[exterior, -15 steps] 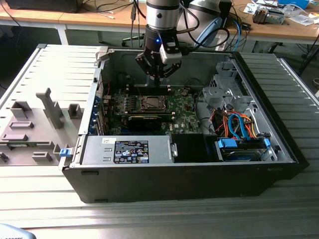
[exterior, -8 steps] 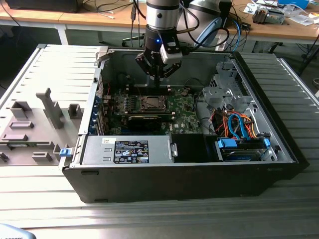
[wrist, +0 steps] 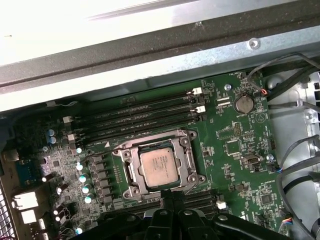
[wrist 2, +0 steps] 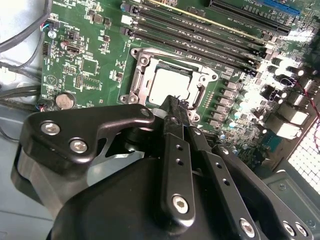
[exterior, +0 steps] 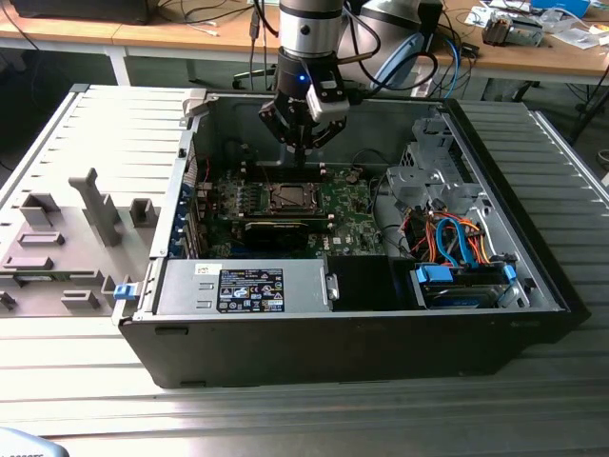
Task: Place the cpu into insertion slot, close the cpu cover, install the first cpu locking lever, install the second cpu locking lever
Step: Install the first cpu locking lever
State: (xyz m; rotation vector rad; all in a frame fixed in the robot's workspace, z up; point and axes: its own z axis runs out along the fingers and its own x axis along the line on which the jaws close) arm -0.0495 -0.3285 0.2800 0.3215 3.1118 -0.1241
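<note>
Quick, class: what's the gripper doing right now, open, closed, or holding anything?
Gripper: closed, holding nothing, above the cpu seated in the insertion slot.

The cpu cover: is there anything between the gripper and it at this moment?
Nothing visible does. The gripper hangs above the motherboard, its fingertips near the edge of the cpu cover, which lies closed around the cpu. No cable or part crosses the gap.

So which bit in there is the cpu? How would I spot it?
Look inside the open computer case at the green circuit board on its floor. Near the board's middle sits a square metal frame, the cpu cover, beside long black memory slots. The cpu is the flat, silvery-grey square inside that frame.
</note>
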